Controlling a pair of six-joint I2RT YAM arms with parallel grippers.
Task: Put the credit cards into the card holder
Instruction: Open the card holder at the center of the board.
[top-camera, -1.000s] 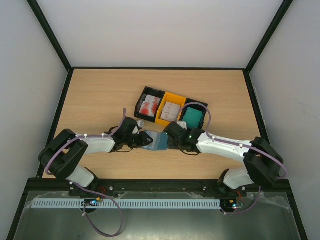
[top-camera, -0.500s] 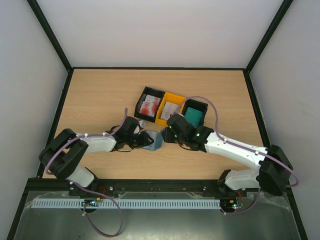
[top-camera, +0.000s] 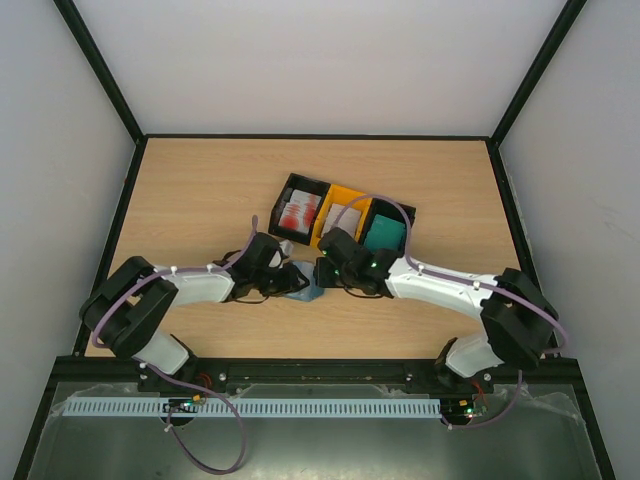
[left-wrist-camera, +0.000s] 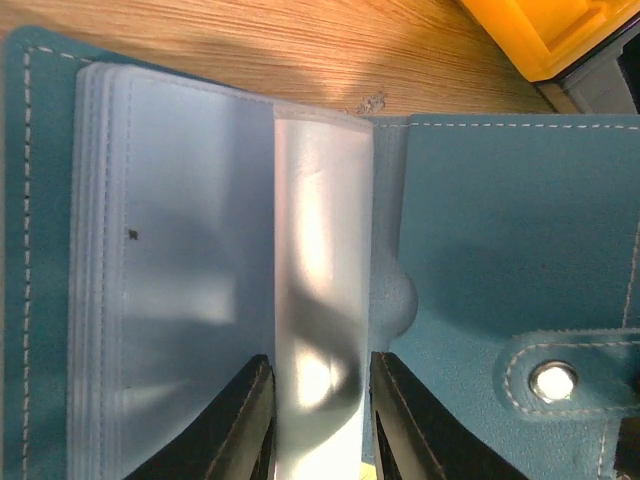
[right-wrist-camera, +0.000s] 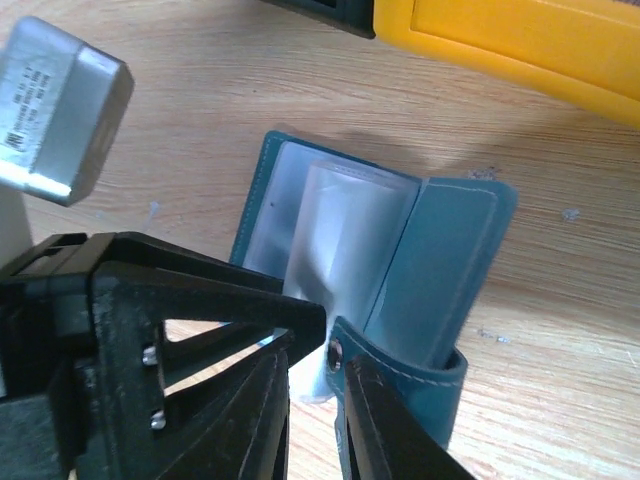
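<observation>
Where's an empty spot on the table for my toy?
The wooden table is bare on the far left, between the left wall and the black bin of red-and-white cards, along the back wall, and at the far right corner. The middle is crowded: the left gripper, right gripper and card holder bunch beside the yellow bin.

A yellow bin (top-camera: 349, 191) stands on the wooden table (top-camera: 200, 190), flanked by a left black bin (top-camera: 283, 198) and a right black bin (top-camera: 404, 209), both touching it.
</observation>
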